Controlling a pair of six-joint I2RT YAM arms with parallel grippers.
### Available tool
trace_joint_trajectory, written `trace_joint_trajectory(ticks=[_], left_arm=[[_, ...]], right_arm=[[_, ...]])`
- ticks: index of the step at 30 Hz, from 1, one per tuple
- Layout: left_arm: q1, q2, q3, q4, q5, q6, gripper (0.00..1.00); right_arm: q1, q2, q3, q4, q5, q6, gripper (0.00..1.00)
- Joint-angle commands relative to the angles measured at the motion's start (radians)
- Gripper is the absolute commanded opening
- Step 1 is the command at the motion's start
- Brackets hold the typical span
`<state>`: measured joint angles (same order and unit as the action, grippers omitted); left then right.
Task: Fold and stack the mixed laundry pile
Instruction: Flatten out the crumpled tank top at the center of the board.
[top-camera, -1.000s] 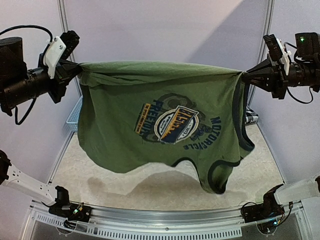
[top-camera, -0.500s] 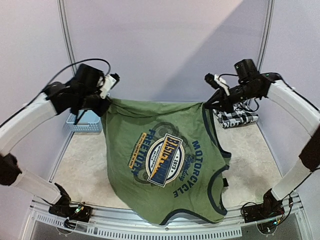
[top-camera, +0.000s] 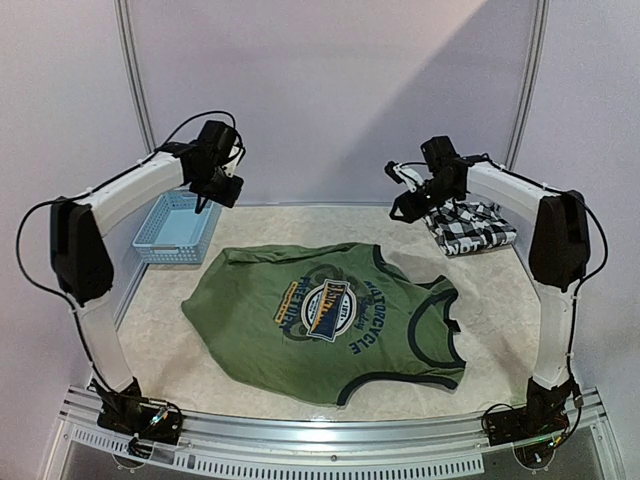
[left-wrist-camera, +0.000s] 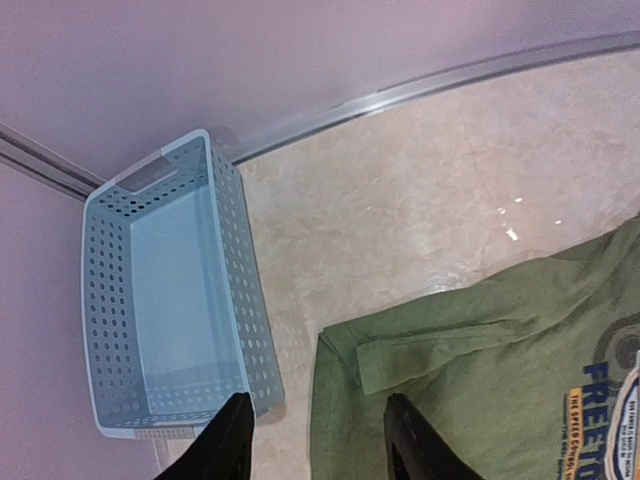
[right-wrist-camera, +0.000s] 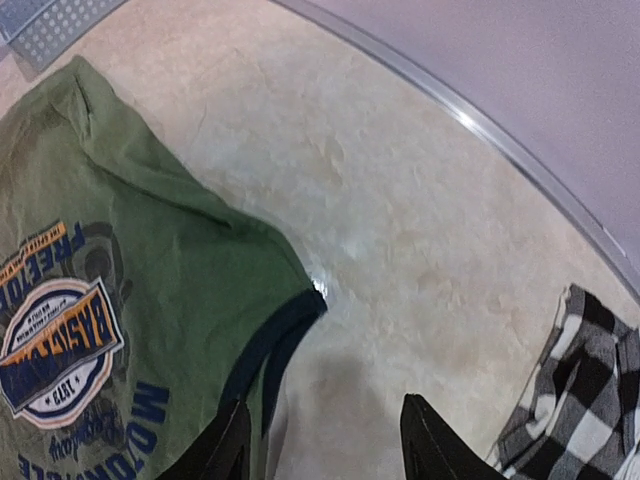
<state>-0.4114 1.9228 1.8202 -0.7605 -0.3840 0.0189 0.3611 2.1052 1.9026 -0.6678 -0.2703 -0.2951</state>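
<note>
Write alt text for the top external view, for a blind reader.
An olive-green sleeveless shirt with a blue-orange chest emblem lies spread out on the pale table. The left gripper and right gripper hover open and empty beyond its far edge, beside a light blue plastic lattice basket at left and a folded black-and-white checked shirt at right.

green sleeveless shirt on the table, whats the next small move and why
Probably lower the left tool and right tool to pinch the far edge of the olive-green sleeveless shirt: it lies spread flat, emblem up, and both tools hang open and empty.
</note>
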Motion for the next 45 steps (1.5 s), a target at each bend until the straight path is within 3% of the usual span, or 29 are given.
trace_joint_trajectory(ticks=[1, 7, 15, 28, 32, 35, 39, 45], left_arm=[[-0.032, -0.190, -0.222, -0.017, 0.155, -0.133, 0.46], [-0.081, -0.327, -0.507, -0.033, 0.327, -0.222, 0.45], [-0.109, -0.392, -0.695, -0.018, 0.458, -0.300, 0.44], [-0.118, -0.427, -0.767, -0.099, 0.233, -0.394, 0.45], [-0.118, -0.604, -0.914, -0.015, 0.229, -0.547, 0.47], [-0.127, -0.746, -1.006, 0.015, 0.257, -0.625, 0.49], [-0.173, -0.884, -1.050, -0.010, 0.242, -0.628, 0.52], [-0.205, -0.890, -1.043, -0.075, 0.208, -0.585, 0.53]], right_arm=[[-0.013, -0.161, -0.143, -0.083, 0.085, -0.032, 0.50], [-0.086, -0.203, -0.367, -0.075, 0.106, -0.132, 0.30], [-0.126, -0.100, -0.432, -0.071, 0.190, -0.180, 0.23], [-0.274, -0.078, -0.508, -0.059, 0.263, -0.139, 0.22], [-0.282, -0.203, -0.582, -0.077, 0.133, -0.148, 0.29], [-0.259, -0.389, -0.673, -0.084, 0.006, -0.174, 0.42], [-0.170, -0.600, -0.802, -0.189, -0.214, -0.375, 0.52], [0.142, -0.754, -0.990, -0.329, -0.124, -0.650, 0.56]])
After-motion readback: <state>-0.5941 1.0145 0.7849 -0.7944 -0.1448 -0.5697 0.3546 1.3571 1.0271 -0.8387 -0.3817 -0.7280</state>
